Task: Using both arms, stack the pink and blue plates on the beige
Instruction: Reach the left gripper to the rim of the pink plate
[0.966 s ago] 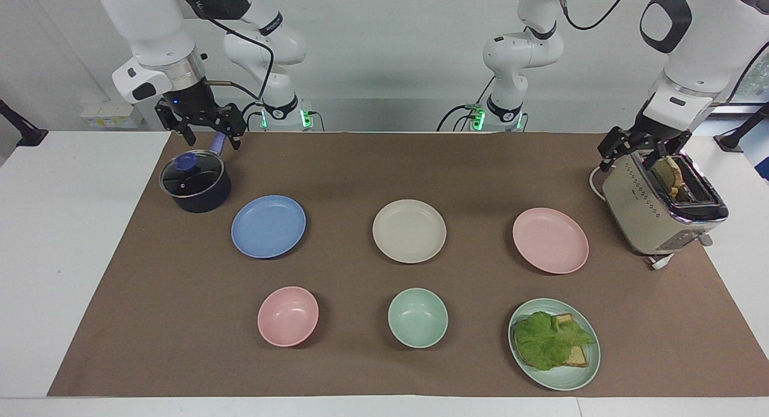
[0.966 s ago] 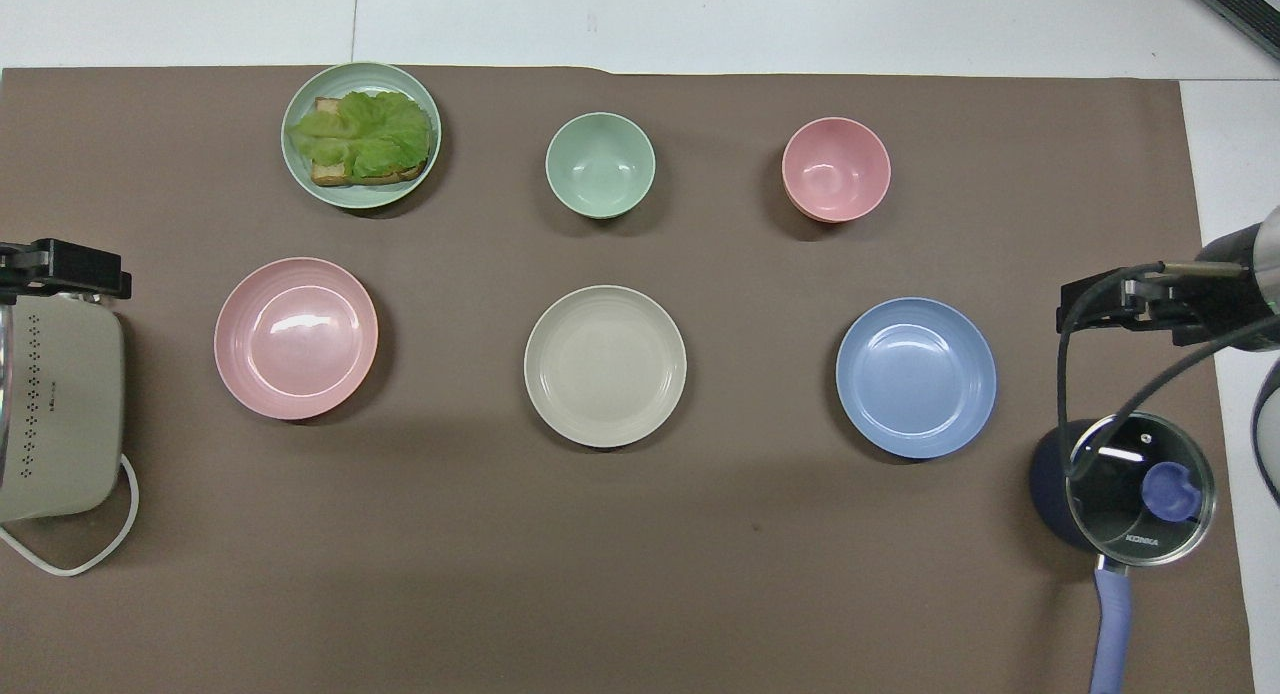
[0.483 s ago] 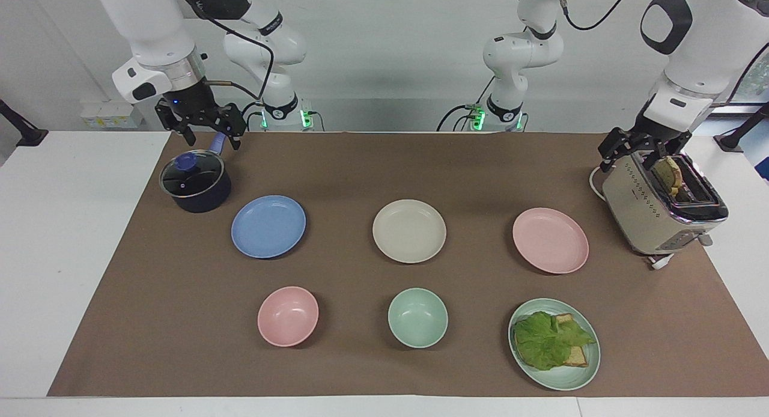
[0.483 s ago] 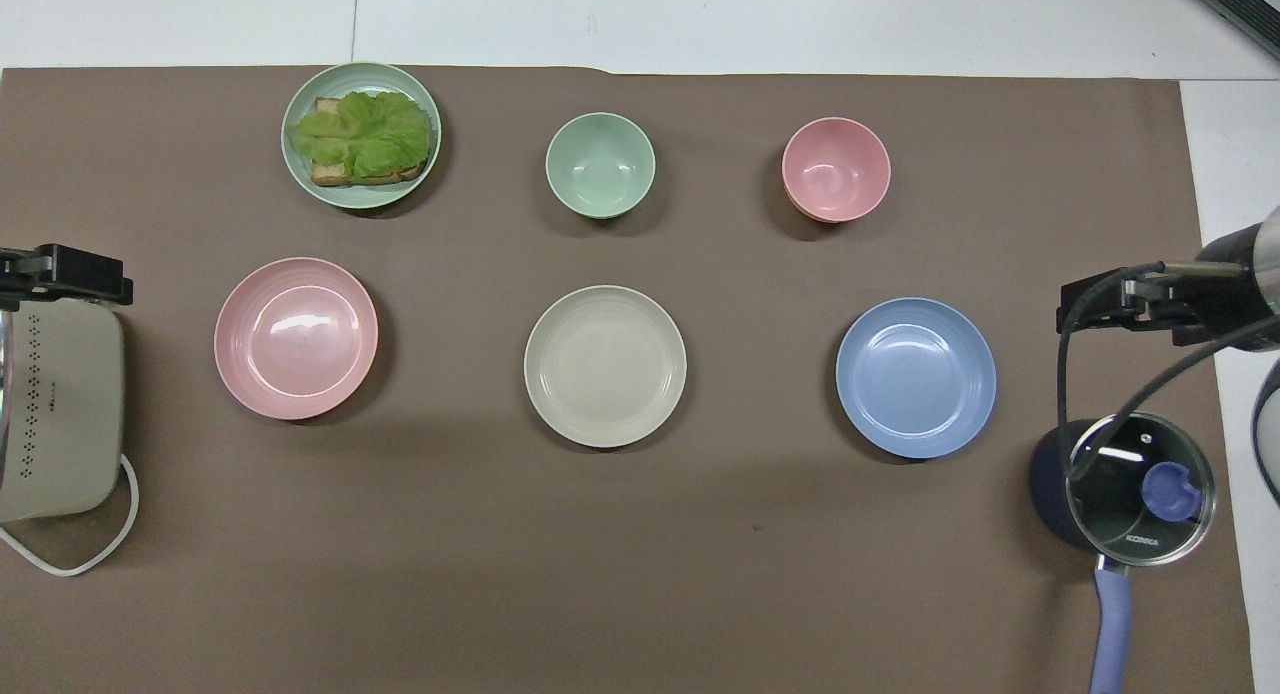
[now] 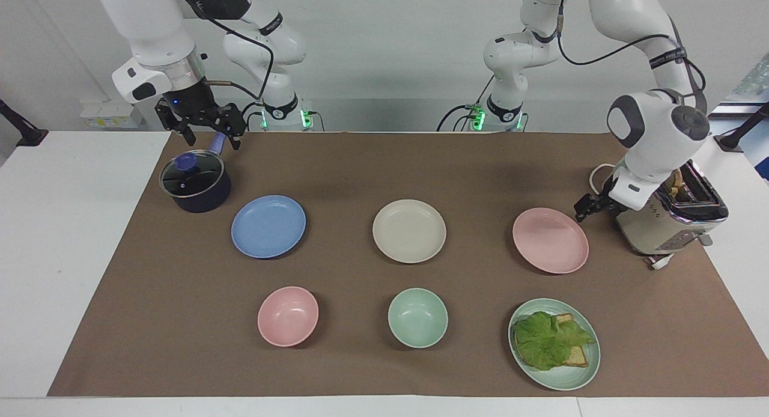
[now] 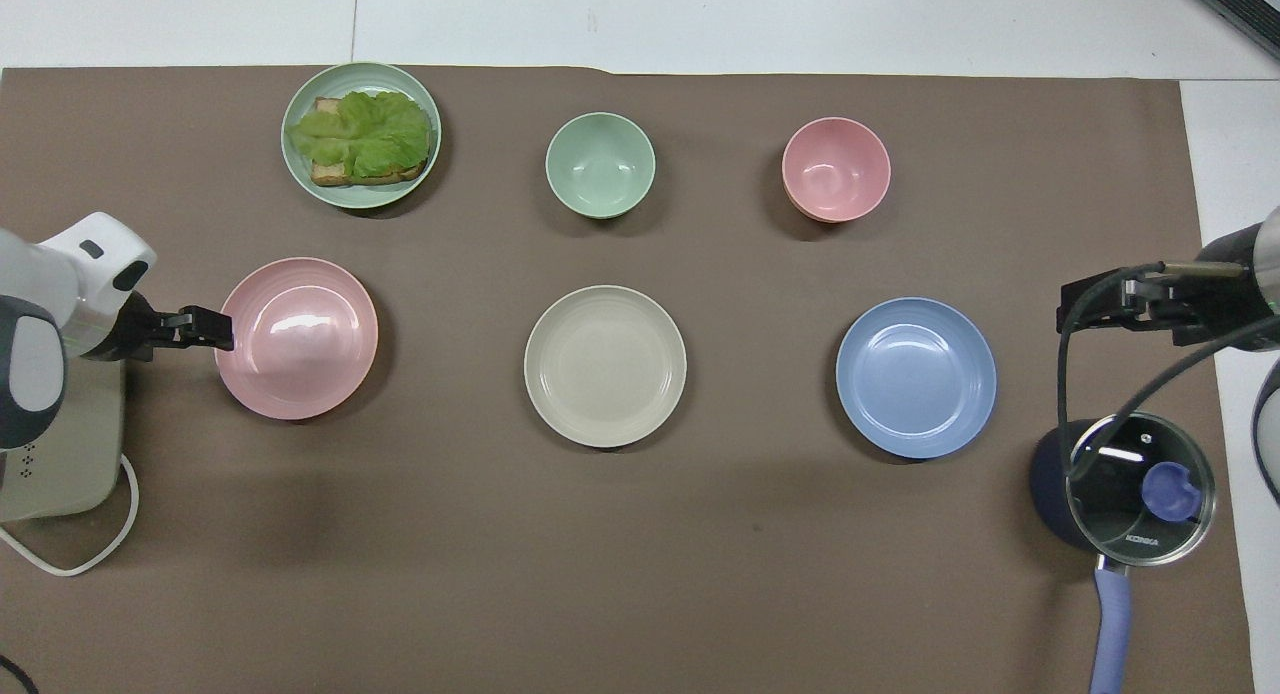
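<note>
Four shallow round plates: one pale pink plate (image 5: pixel 550 240), one cornflower blue plate (image 5: pixel 268 226), one cream-beige plate (image 5: pixel 409 231), one pale green plate (image 5: pixel 586 369) carrying lettuce on toast. Two deeper round bowls: one pink bowl (image 5: pixel 288 316), one mint-green bowl (image 5: pixel 417 317). One dark blue saucepan with glass lid (image 5: pixel 195 183). One cream metal toaster (image 5: pixel 673 219). Two glossy white robot arms.
</note>
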{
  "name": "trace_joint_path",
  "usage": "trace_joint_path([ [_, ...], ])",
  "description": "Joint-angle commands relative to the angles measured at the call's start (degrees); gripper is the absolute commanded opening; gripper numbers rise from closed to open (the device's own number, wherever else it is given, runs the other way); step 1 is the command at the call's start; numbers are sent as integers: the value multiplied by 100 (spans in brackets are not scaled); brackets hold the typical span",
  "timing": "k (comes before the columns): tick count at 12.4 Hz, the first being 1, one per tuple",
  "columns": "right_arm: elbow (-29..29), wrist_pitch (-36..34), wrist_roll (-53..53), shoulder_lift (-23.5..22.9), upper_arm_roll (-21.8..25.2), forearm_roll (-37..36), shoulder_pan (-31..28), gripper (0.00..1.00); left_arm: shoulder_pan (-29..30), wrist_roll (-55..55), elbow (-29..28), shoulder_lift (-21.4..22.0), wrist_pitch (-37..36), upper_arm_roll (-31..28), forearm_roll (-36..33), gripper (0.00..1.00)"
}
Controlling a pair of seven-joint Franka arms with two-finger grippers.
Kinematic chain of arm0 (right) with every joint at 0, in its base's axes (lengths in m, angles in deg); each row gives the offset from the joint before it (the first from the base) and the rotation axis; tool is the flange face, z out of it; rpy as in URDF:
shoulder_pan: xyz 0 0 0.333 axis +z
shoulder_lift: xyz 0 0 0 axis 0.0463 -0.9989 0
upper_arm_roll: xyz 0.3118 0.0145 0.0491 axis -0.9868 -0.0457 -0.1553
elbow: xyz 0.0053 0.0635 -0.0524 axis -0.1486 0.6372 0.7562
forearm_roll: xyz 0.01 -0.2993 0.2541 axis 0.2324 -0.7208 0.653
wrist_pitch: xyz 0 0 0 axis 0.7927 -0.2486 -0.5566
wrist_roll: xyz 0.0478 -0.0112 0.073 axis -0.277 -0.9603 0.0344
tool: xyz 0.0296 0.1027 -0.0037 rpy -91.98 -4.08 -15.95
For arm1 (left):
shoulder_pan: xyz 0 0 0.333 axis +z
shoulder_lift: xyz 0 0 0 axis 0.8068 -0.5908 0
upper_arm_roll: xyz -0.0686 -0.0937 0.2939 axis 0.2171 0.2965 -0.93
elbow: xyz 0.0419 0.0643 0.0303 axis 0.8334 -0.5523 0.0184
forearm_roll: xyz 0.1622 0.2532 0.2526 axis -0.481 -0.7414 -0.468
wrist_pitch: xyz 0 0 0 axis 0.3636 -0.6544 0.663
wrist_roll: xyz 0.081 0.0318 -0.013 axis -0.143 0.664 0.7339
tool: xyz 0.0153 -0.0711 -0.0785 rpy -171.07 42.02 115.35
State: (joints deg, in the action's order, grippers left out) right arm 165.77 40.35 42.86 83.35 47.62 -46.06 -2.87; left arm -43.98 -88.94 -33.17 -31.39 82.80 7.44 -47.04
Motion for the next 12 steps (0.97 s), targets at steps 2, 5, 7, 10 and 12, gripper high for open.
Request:
trace_joint_path([
  [2,156,56,174,132,-12,16,-58,100,30,122,-465,-107,569,44,-89,100],
  [5,156,56,174,132,-12,8,-58,100,21,402,-678,7,500,45,-89,66],
  [7,156,56,174,132,-12,16,-58,100,30,438,-635,7,394,45,-89,0],
  [10,156,56,174,132,-12,16,-58,100,21,465,-477,-45,228,44,-98,0],
  [12,156,65,174,132,-12,8,-58,100,4,465,-214,-80,-61,45,-98,0],
])
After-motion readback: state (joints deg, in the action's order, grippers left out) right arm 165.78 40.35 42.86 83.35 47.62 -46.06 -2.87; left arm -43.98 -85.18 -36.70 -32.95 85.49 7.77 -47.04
